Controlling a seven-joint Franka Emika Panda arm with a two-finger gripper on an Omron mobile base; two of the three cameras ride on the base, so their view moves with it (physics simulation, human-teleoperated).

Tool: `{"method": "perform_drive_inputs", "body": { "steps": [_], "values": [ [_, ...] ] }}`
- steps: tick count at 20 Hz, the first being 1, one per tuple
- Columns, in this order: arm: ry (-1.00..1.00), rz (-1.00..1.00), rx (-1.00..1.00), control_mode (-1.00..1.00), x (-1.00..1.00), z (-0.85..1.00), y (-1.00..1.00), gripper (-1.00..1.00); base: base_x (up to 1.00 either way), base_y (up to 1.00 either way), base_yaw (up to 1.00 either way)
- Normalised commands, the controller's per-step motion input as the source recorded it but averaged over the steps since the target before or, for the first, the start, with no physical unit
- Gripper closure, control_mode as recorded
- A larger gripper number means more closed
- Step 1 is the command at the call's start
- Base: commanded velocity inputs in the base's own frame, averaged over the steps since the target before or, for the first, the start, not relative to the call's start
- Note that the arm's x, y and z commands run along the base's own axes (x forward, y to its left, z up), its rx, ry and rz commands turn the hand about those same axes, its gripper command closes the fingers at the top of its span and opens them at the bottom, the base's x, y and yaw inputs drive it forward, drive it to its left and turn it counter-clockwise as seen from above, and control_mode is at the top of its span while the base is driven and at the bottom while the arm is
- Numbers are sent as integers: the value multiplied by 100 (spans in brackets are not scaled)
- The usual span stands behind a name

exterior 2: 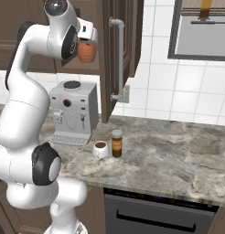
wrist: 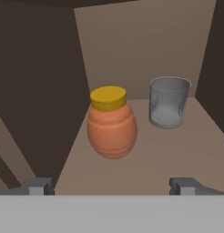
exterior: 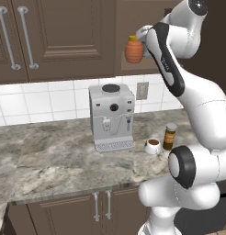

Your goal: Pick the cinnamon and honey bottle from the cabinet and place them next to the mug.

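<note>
1. On the far left there are only closed doors of the cabinet [exterior: 64, 36] with long silver handles; nothing there is in the way.
2. The coffee machine [exterior: 111, 114] stands on the counter [exterior: 50, 160], just below the open niche. I think the arm could hit its top when it comes down with a jar.
3. The honey bottle [wrist: 112, 128] stands upright on the niche shelf. The gripper [wrist: 113, 185] is in front of it with jaws wide apart, holding nothing, and the bottle sits between the two finger lines but further back.
4. Risk: the bottle is round and ribbed, so if the jaws close too near the yellow lid or off centre, it may slip or tip over.
5. A grey cup [wrist: 168, 102] stands behind and to the right of the bottle, near but apart. A finger pushed too deep may knock it.
6. The mug [exterior: 152, 146] is on the counter, and the cinnamon [exterior: 169, 136] already stands just beside it on the right.
7. The open cabinet door [exterior 2: 120, 50] hangs to the right of the niche; a wide swing could strike it.
</note>
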Motion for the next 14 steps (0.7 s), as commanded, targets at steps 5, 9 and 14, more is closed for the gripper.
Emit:
{"method": "perform_drive_inputs", "body": {
  "steps": [5,9,14],
  "values": [
    [0,0,0,-100,20,5,0,-100,0,0,0],
    [0,1,0,-100,27,-2,0,-100,0,0,0],
    [0,3,0,-100,23,-11,1,-100,0,0,0]
  ]
}}
